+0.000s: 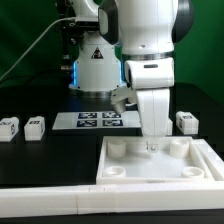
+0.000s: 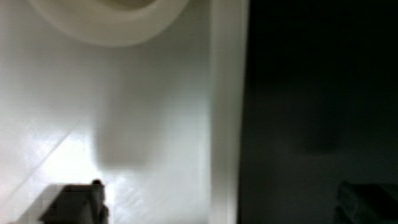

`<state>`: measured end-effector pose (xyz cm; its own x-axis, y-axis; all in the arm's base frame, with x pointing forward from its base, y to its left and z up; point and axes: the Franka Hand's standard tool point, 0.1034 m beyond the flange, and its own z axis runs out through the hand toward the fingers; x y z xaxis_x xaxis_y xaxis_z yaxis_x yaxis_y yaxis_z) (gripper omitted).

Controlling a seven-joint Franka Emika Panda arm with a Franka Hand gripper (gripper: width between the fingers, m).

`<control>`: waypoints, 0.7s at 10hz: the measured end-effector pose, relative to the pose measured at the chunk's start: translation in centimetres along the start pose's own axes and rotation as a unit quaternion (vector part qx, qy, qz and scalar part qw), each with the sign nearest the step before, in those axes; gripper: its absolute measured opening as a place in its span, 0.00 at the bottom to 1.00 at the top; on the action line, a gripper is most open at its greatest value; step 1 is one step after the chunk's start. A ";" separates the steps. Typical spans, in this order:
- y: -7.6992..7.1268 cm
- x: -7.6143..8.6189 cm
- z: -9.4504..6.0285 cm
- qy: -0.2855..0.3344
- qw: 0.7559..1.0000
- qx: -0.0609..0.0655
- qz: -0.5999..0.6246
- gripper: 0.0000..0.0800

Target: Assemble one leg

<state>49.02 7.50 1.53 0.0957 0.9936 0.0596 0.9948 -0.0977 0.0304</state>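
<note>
Leg (image 1: 186, 122): small white tagged block

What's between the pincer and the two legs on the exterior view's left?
The marker board, flat on the table, shows in the exterior view between the legs and the pincer, which hangs over the white tray.

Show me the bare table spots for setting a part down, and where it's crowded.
Widest bare patch: dark table in front of the outermost leg and its neighbour leg, on the exterior view's left of the tray piece. Crowded: from the marker board to the lone leg, where the open gripper hangs over the tray piece.
</note>
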 end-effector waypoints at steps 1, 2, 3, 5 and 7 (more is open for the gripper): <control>0.0 0.0 0.0 0.000 1.000 0.000 0.000 0.81; 0.0 0.0 0.0 0.000 1.000 0.000 0.000 0.81; 0.0 0.0 0.0 0.000 1.000 0.000 0.000 0.81; 0.0 -0.1 0.0 0.000 1.000 0.000 0.001 0.81; 0.3 0.4 -1.2 0.002 0.997 -0.012 0.072 0.81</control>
<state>49.31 7.79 2.72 0.2373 0.9690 0.0693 0.9695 -0.2407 0.0454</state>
